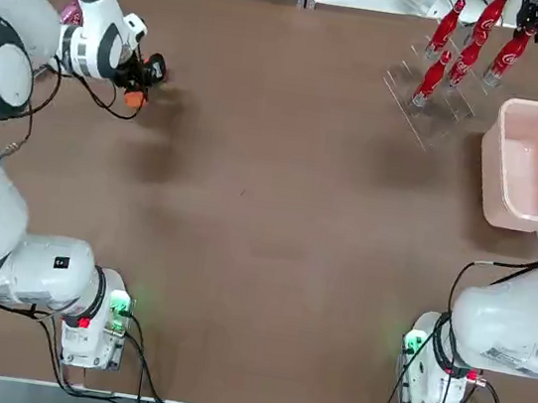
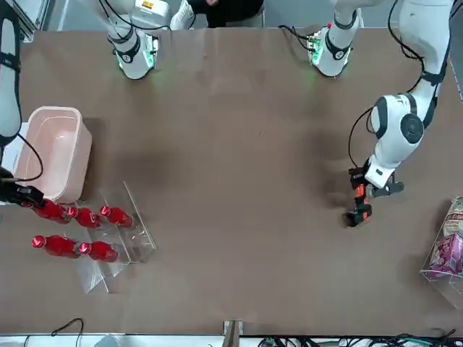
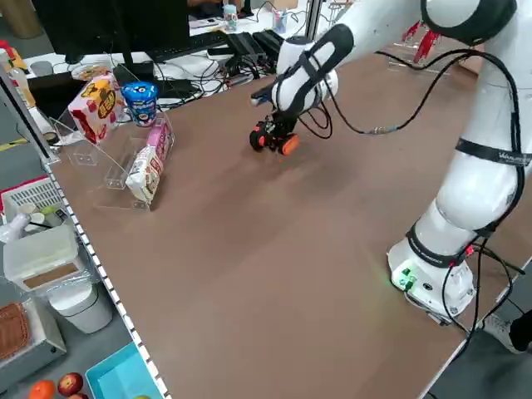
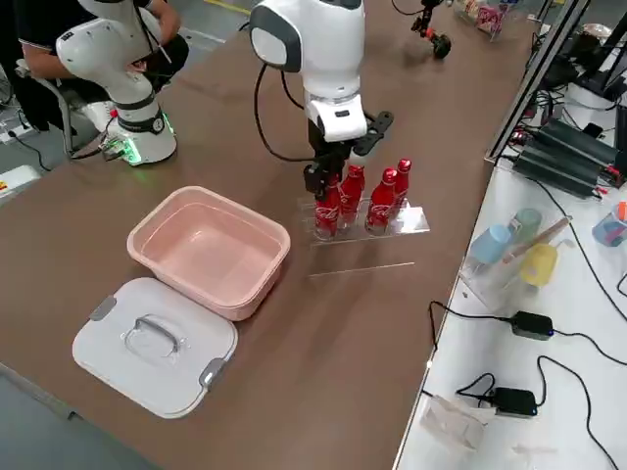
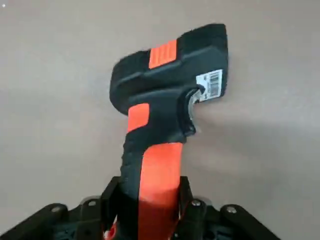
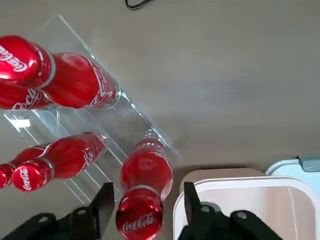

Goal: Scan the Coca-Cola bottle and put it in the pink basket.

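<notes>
**Both arms at the pick-up step: scanner gripped, bottle being taken**

Brown and broad, the table (image 1: 263,241) carries everything, with cluttered desks around it. Largest near the right end effector (image 6: 145,200) is the pink basket (image 1: 533,163), just beside it and holding nothing; a grey lid (image 4: 155,345) lies on the table beyond the basket. Right below that end effector stands a clear rack (image 2: 119,246) with five red bottles. Its fingers straddle the neck of the corner bottle (image 6: 145,185) nearest the basket, one on each side; I cannot tell whether they have clamped yet.

Well apart, across the table, the left end effector (image 5: 150,210) is closed on the handle of the orange-and-black scanner (image 5: 167,95), held just above the table.

My judgement: grasping is in hand. Next, the bottle needs a firm pinch and a straight lift out of the rack without knocking its neighbours, then bottle and scanner must meet, label facing the scanner.
</notes>
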